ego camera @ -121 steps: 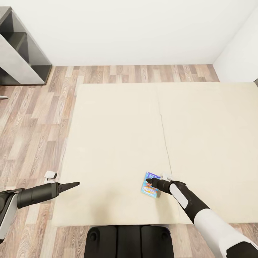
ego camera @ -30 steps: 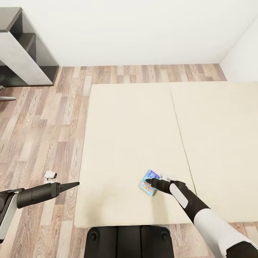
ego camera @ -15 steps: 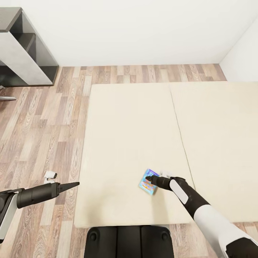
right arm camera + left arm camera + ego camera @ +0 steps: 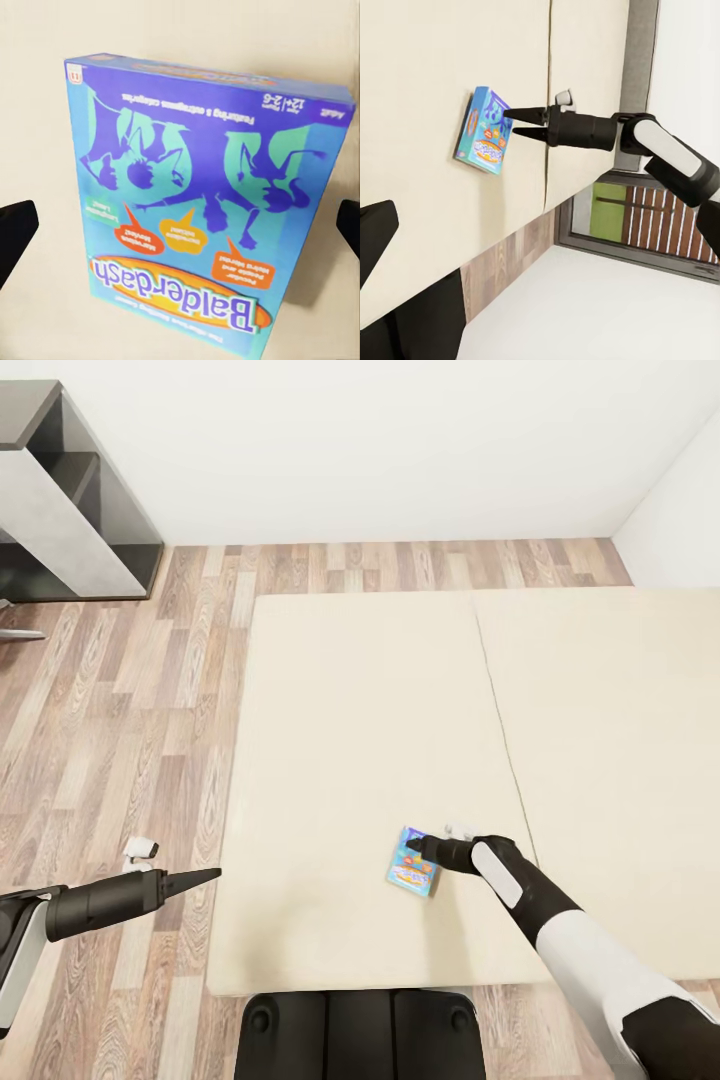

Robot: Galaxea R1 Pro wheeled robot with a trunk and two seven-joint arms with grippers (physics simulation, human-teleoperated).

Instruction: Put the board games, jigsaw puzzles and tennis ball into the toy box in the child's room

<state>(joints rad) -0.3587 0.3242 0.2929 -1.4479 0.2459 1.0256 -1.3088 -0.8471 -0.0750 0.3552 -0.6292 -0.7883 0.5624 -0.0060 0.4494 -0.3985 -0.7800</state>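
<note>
Evidently the task is at an early stage: the flat blue printed "Balderdash" board game box (image 4: pixel 413 867) lies on the wide beige mattress of the bed (image 4: pixel 370 690), not yet lifted. The black right gripper (image 4: pixel 418 847) is at the box's edge, its two pointed fingers (image 4: pixel 529 114) a little apart with the blue box just ahead of the tips in the left wrist view. In the right wrist view the box fills the space between the dark fingertips (image 4: pixel 16 225) at either edge (parted wider than the box looks there), and no contact can be made out, so nothing is gripped. The black left gripper (image 4: pixel 205 876) hangs over the wood-plank floor (image 4: pixel 120 710), well away from the box, its fingers parted wide and holding nothing. By this evidence, this game has yet to be grasped and carried to the toy box.
</note>
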